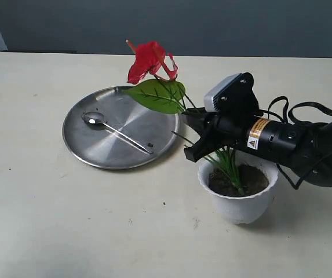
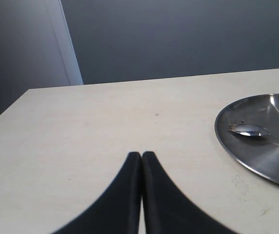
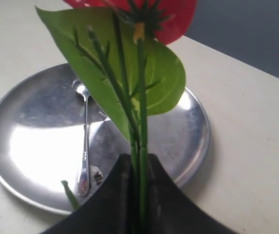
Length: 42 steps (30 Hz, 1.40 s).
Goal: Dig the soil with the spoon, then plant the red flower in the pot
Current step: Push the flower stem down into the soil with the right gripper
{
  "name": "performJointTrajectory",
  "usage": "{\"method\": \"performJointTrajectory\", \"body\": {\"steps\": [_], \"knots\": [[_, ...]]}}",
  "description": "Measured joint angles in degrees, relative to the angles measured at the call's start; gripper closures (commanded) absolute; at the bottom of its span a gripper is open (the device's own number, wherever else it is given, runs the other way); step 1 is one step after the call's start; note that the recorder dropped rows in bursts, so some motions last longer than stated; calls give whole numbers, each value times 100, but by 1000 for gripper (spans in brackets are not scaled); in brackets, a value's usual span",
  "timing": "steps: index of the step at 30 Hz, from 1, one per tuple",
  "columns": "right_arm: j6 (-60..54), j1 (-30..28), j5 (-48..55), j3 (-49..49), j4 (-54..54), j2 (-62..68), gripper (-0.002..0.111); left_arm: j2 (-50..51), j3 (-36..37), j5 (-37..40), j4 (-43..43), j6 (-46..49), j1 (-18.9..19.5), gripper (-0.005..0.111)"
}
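My right gripper (image 1: 192, 134) is shut on the green stem of the red flower (image 1: 150, 60), whose petals and broad leaf (image 1: 157, 95) lean over the plate. The stem's lower end and grass blades (image 1: 230, 165) reach down into the soil (image 1: 239, 180) of the white pot (image 1: 239, 200). In the right wrist view the stem (image 3: 142, 146) runs between the black fingers (image 3: 115, 195) of the right gripper (image 3: 140, 158). The spoon (image 1: 115, 132) lies on the steel plate (image 1: 87, 147), its bowl at the left. My left gripper (image 2: 141, 156) is shut on nothing, over bare table.
The round steel plate (image 2: 256, 161) sits left of the pot and carries a few soil crumbs (image 3: 97, 175) near the spoon's handle (image 3: 85, 146). The right arm's black body and cables (image 1: 305, 139) stretch from the right edge over the pot.
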Motion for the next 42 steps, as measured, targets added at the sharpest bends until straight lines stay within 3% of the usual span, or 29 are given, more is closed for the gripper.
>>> {"method": "performJointTrajectory", "body": {"steps": [25, 42], "knots": [[-64, 0, -917, 12, -123, -406, 109, 0, 0, 0, 0, 0, 0, 106], [156, 0, -686, 25, -641, -476, 109, 0, 0, 0, 0, 0, 0, 106]]}}
